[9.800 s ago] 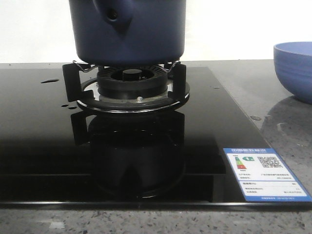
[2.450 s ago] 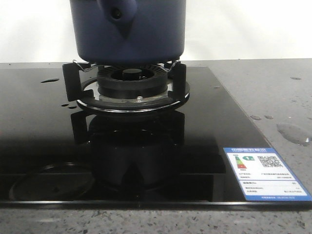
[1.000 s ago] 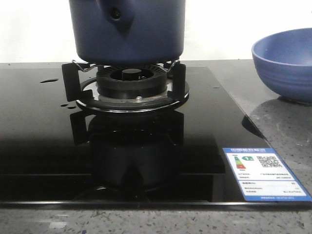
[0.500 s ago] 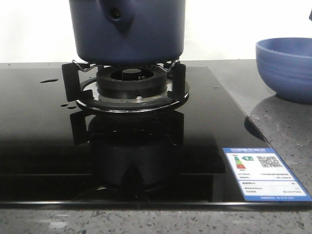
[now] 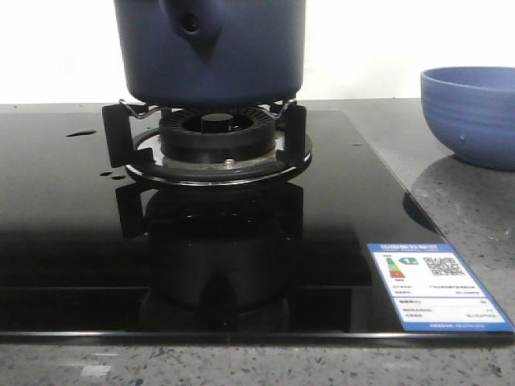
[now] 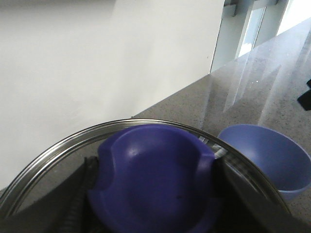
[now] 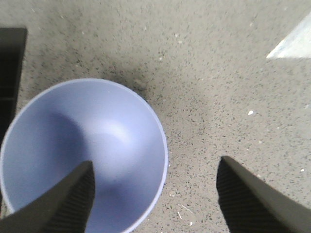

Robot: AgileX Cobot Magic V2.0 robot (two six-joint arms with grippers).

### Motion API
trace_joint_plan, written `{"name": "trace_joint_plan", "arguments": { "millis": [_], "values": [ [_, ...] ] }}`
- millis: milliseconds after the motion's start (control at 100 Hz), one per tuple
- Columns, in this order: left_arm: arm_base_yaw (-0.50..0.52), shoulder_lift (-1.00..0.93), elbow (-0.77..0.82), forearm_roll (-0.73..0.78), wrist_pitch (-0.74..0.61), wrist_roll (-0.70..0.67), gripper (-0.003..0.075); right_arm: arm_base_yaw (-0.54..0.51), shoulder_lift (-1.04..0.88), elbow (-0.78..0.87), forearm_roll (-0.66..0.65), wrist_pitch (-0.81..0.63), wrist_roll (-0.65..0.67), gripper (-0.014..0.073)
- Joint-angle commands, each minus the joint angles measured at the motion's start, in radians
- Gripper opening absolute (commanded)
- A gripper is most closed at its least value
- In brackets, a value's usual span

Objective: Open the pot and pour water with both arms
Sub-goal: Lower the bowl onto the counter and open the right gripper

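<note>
Between the left tool's (image 6: 155, 213) fingers, glass lid (image 6: 43, 160) gripped by its blue knob; below the spread, empty right tool (image 7: 155, 204), bowl (image 7: 82, 155) set on the surface (image 7: 218, 73); pot (image 5: 211, 48) on the burner (image 5: 213, 141), uncovered; pouring done, likely.

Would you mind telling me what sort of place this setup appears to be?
Most likely a kitchen counter: a gas burner set in a black glass hob, the pot on it, and a blue bowl on speckled stone.
</note>
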Motion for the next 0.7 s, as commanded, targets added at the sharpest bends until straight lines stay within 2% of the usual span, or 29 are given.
{"name": "trace_joint_plan", "arguments": {
  "millis": [0, 450, 690],
  "values": [
    [-0.011, -0.009, -0.041, -0.068, -0.006, -0.004, 0.0317, -0.005, -0.043, -0.032, 0.003, -0.043, -0.021, 0.0477],
    [-0.014, 0.064, -0.041, -0.062, 0.051, -0.001, 0.0317, -0.005, -0.051, -0.032, 0.014, -0.074, -0.021, 0.0477],
    [-0.014, 0.062, -0.041, -0.062, 0.125, -0.001, 0.0317, -0.005, -0.051, -0.032, 0.014, -0.075, -0.026, 0.0477]
  ]
}}
